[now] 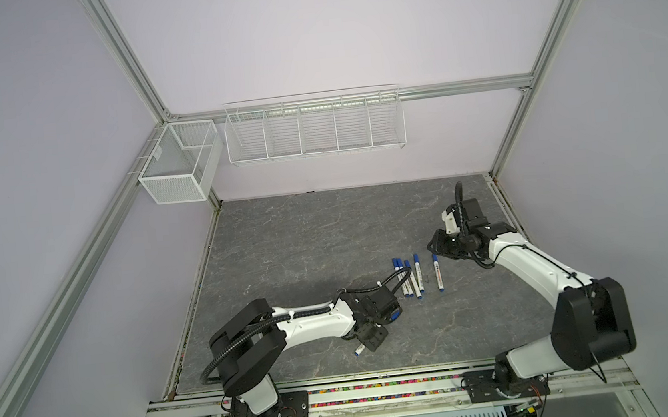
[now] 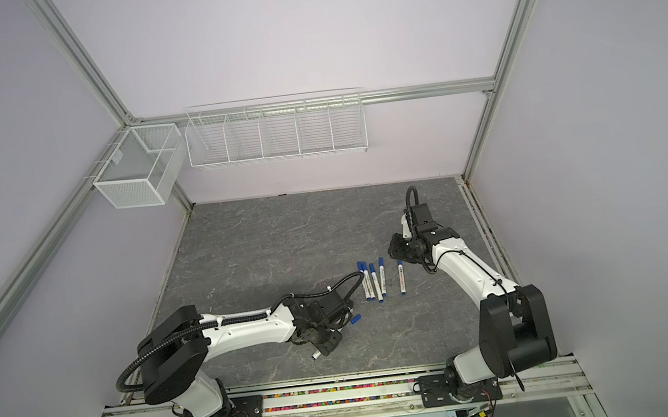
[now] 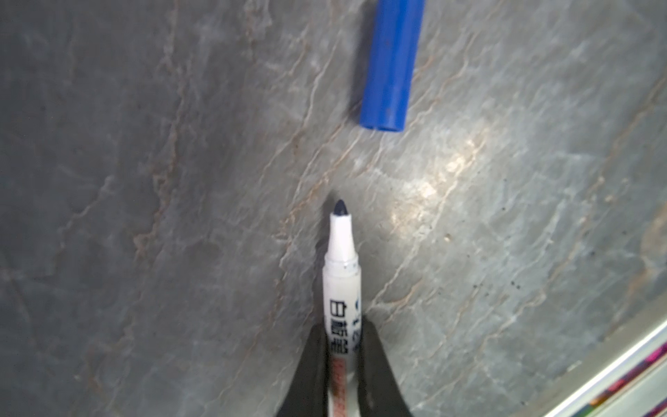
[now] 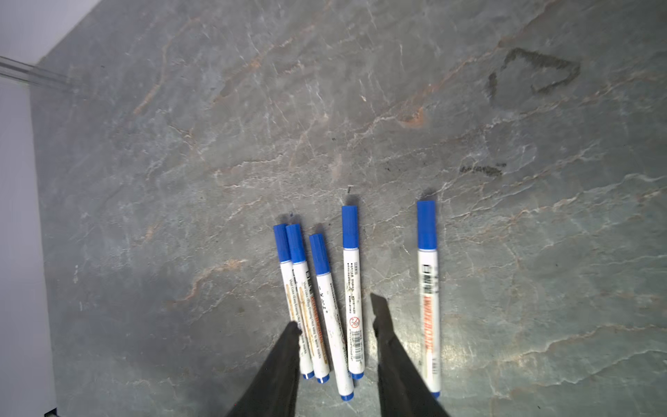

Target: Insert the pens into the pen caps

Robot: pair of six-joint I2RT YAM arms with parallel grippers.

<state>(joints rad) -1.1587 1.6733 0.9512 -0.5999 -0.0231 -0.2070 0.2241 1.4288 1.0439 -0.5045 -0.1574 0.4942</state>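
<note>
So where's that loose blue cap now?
In a top view, the loose cap lies on the table just right of the left wrist, below the capped pens.

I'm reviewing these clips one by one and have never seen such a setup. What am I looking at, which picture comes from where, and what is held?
Two robot arms stand at the near edge of a grey table. The two wide pictures come from two overhead cameras; the two close-ups come from cameras on the arms' wrists. In the left wrist view, the left gripper is shut on an uncapped pen; a loose blue cap lies on the table ahead of its tip. In the right wrist view, the right gripper is open and empty, near five capped pens lying side by side.
</note>
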